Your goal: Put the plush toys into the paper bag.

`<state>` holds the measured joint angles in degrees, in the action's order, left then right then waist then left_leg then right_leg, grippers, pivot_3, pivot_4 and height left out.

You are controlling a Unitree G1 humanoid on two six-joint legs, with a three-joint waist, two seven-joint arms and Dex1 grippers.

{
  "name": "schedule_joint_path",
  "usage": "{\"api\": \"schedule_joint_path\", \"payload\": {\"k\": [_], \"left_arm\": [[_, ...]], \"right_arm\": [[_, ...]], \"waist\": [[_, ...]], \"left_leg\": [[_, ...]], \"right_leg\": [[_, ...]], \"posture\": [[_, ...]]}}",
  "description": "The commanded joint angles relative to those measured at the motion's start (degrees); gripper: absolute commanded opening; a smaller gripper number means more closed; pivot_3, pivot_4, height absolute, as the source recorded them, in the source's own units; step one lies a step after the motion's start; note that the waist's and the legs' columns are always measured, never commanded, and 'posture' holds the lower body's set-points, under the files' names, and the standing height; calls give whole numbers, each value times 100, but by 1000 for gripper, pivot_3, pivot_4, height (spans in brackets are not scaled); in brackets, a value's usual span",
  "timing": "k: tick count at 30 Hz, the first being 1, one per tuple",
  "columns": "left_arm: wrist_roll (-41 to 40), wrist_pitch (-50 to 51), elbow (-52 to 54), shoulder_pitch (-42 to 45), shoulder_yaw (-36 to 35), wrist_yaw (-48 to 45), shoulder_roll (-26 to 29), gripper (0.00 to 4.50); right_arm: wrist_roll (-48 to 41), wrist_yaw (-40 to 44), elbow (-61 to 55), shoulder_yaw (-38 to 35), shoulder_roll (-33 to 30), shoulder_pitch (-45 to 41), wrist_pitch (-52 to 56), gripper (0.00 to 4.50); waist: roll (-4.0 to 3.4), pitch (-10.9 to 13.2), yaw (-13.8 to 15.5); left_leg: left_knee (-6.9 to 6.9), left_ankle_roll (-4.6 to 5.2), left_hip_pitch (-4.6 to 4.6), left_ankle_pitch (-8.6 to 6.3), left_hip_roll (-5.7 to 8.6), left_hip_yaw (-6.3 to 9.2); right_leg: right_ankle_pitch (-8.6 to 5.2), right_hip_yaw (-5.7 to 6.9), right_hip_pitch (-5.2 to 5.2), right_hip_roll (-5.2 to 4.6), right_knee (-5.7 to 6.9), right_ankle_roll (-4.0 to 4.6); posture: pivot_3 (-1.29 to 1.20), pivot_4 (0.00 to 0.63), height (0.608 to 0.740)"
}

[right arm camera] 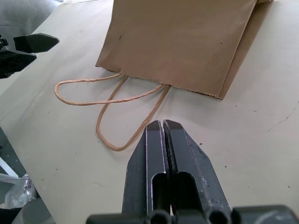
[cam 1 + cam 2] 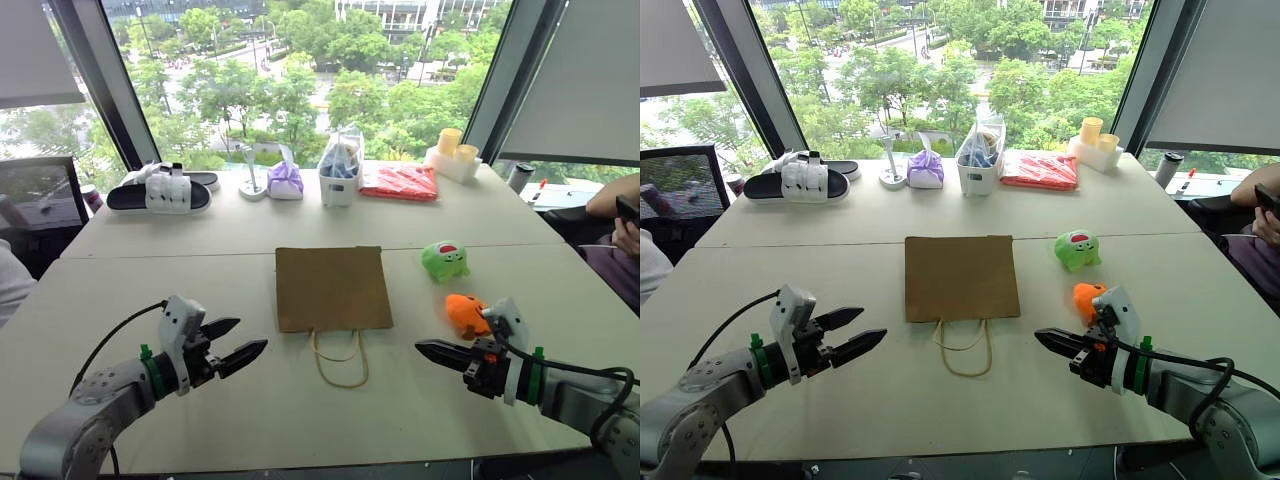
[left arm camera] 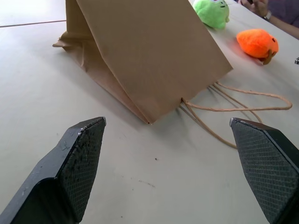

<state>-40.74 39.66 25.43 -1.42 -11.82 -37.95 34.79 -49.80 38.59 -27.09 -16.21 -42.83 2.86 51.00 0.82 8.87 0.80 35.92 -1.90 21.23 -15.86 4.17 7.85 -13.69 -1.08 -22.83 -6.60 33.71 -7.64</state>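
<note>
**Both grippers hover over the counter, bag flat and toys untouched**

The left gripper (image 2: pixel 232 341) hangs just above the counter (image 2: pixel 250 420) with its two black fingers (image 3: pixel 79 163) spread wide apart and nothing between them. It points toward the middle of the counter, at the near left corner of the paper bag (image 2: pixel 332 288). The right gripper (image 2: pixel 432 350) hangs opposite it on the other side, its fingers pressed together into one closed wedge and holding nothing; its tip points inward toward the bag's handles (image 2: pixel 340 362).

The paper bag lies flat on the counter between the two grippers and a little beyond them, its mouth edge facing the robot. The twisted cord handles trail out of that edge in loops on the counter surface, in the open space between the gripper tips.

The orange plush toy (image 2: pixel 466 313) rests on the counter to the right of the bag, just behind the right gripper's wrist. The green plush toy (image 2: pixel 444 260) sits a bit farther back on the same side, near the bag's far right corner but apart from it. Neither toy touches the bag or a gripper.

Along the far edge by the window stand a pair of black-and-white sandals (image 2: pixel 160 190), a purple pouch (image 2: pixel 285 181), a clear plastic bag (image 2: pixel 341 165) of items, a flat red packet (image 2: pixel 400 182) and yellow cups (image 2: pixel 455 150). A person's arm (image 2: pixel 620 205) shows at the right edge.
</note>
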Motion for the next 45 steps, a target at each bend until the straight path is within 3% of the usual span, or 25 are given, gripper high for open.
{"api": "schedule_joint_path", "payload": {"k": [1,19,23,26,30,37,40,45], "left_arm": [[-111,73,257,120,-60,83,51,4366],[-73,240,211,520,-37,38,288,4366],[756,-448,550,495,665,-753,1050,4366],[1014,-803,578,829,1118,-1134,1206,4366],[1520,-1343,161,1419,1775,-1556,1082,4366],[2002,-2174,-1022,2463,2715,-2455,402,4366],[2119,-2395,-1424,2766,2893,-2697,137,3481],[2289,-2645,-1902,3073,2949,-2998,-26,1043]], "right_arm": [[2,37,-96,2,-31,-93,-61,0],[80,36,-45,29,-3,-118,-92,0],[108,72,-34,12,-11,-82,-87,0],[136,80,10,52,-1,-116,-95,0],[182,47,34,157,56,-181,-114,0],[233,-154,-130,197,253,-108,-150,0],[224,-292,-257,195,372,-28,-159,0],[212,-475,-439,140,527,162,-205,0]], "waist": [[0,0,-1],[0,0,-2],[0,0,-4],[-5,0,14],[-5,-1,4],[-5,0,-4],[-4,0,-5],[-4,0,-7]], "left_leg": [[0,0,0,0,0,0],[2,0,0,0,1,-1],[2,0,-1,0,4,-3],[2,0,1,0,3,-7],[9,0,2,0,4,-5],[8,1,1,1,14,-5],[8,1,2,1,14,-3],[9,2,-1,1,14,-1]], "right_leg": [[0,0,0,0,1,0],[1,0,-1,0,5,-1],[0,0,-2,1,9,1],[-1,-3,-2,-4,8,2],[-1,-1,0,-4,8,2],[10,1,1,-1,10,-18],[11,2,-1,-1,12,-20],[12,1,-5,2,26,-22]], "posture": [[0,150,740],[0,150,740],[0,150,740],[0,150,740],[0,150,740],[0,150,740],[0,150,740],[0,150,740]]}}
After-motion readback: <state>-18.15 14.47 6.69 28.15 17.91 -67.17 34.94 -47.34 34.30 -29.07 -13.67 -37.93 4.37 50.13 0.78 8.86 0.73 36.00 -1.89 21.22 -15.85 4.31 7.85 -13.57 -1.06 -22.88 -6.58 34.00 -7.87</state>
